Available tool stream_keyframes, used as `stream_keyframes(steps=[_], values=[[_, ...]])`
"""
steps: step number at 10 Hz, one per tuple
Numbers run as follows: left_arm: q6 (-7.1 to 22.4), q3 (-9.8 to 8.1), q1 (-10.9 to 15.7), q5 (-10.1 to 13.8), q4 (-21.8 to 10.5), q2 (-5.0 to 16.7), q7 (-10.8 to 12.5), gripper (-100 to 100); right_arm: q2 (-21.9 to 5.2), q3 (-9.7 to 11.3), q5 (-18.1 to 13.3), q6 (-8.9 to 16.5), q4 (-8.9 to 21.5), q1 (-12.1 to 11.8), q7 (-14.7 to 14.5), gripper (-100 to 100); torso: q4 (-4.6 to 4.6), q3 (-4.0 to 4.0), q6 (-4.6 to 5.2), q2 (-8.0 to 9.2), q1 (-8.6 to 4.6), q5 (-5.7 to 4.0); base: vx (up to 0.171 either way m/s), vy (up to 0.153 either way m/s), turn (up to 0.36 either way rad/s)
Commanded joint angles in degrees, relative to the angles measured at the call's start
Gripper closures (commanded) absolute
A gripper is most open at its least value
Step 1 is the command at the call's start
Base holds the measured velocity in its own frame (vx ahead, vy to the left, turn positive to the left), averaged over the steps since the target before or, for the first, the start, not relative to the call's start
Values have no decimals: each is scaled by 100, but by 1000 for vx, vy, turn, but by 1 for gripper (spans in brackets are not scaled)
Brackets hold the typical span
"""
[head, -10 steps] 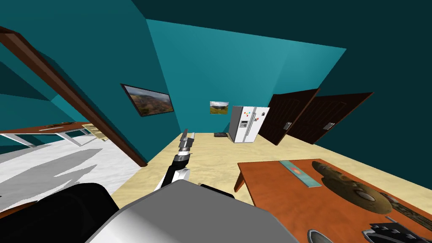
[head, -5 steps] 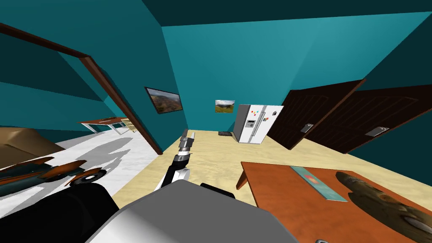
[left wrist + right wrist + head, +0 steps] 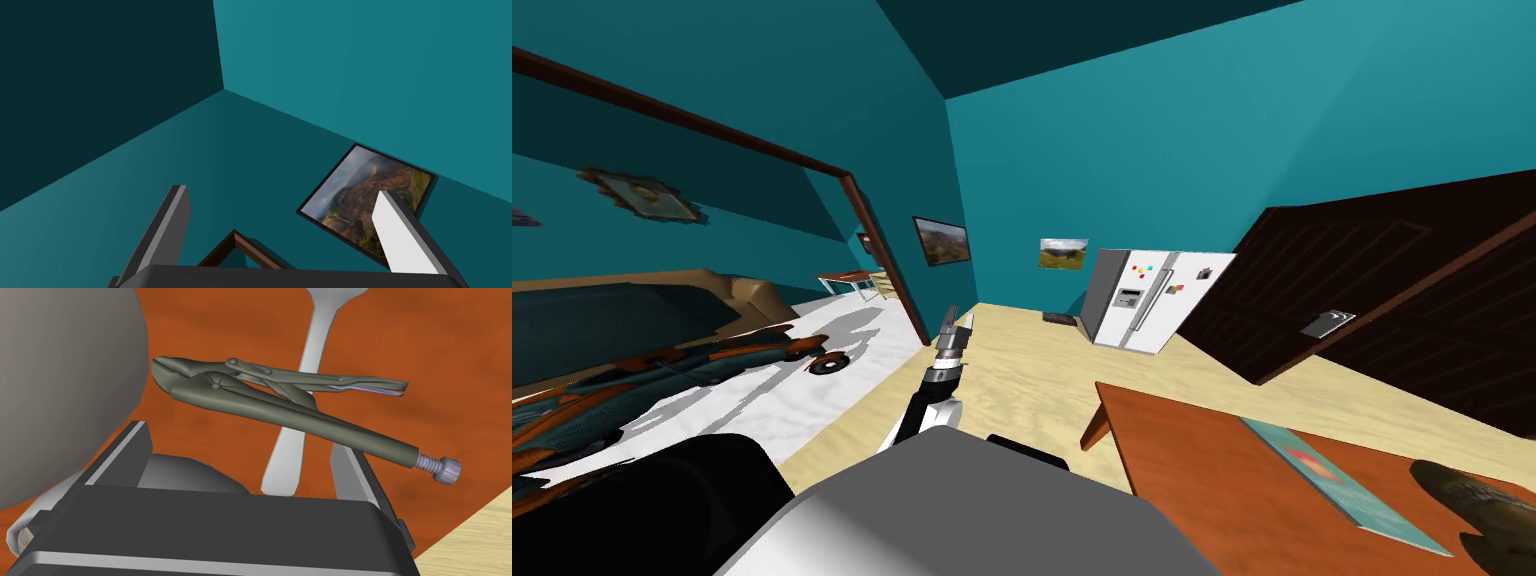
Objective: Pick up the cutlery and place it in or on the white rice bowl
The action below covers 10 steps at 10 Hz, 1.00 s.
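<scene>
1. Nearby, have the right pincer (image 3: 242, 438) spread wide and pinching nothing, low over the orange-brown worktop (image 3: 450, 363).
2. See the cutlery (image 3: 286, 455), plain grey, lying flat on that worktop, its handle end between the two fingers (image 3: 127, 445) and untouched by either; cannot tell spoon from fork, the head being cut off at the edge.
3. Find olive-grey locking pliers (image 3: 240, 395) lying across the cutlery's handle, nose toward a large grey rounded shape (image 3: 60, 388) beside the pincer, screw end toward the worktop's edge and the pale wood floor (image 3: 475, 528) past it; cannot tell what the rounded shape is.
4. Have the left pincer (image 3: 955, 328) spread too, pinching nothing, raised ahead over the floor.
5. Note, further along the worktop in the head view, a teal mat (image 3: 1342, 485) with a brown lumpy thing (image 3: 1477, 500) just beside it.
6. Spot a white fridge (image 3: 1152, 310) with small coloured magnets on its front, standing on the floor against the teal wall (image 3: 1112, 150), with a small framed picture (image 3: 1063, 252) on the wall to its left and dark wooden doors (image 3: 1392, 290) to its right.
</scene>
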State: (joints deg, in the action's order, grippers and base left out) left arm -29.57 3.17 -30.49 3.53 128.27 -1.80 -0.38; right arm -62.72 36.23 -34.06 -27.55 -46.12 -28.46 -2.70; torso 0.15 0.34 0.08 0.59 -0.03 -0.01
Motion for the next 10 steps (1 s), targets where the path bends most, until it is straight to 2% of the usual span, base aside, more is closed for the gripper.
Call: stream_keyframes(steps=[1, 4, 5, 6, 9, 10], values=[[0, 0, 0, 0, 0, 0, 0, 0, 36, -5, -21, -5, 68, 36, 213, -100, 0, 0, 0, 0, 0, 0, -155, -7, 184], [0, -1, -2, 0, 0, 0, 0, 0, 191, -23, -104, -35, 366, 179, 703, -100, 1, -3, 6, -9, -4, -5, -162, 26, 284], [0, 0, 0, 0, 0, 0, 0, 0, 191, -23, -104, -35, 366, 179, 773, -100, 2, -1, -2, -4, 4, -3, -141, 44, 200], [0, -1, -2, 0, 0, 0, 0, 0, 268, -32, -146, -50, 515, 251, 991, -100, 1, -4, 5, -11, 3, -3, -190, 48, 390], [0, 0, -1, 0, 0, 0, 0, 0, 345, -41, -187, -65, 664, 323, 1333, -100, 3, -2, -2, -7, -1, -11, -144, 42, 236], [0, -1, -2, 0, 0, 0, 0, 0, 423, -50, -229, -80, 813, 395, 1534, -100, 2, -4, 5, -13, -7, -12, -176, 65, 382]])
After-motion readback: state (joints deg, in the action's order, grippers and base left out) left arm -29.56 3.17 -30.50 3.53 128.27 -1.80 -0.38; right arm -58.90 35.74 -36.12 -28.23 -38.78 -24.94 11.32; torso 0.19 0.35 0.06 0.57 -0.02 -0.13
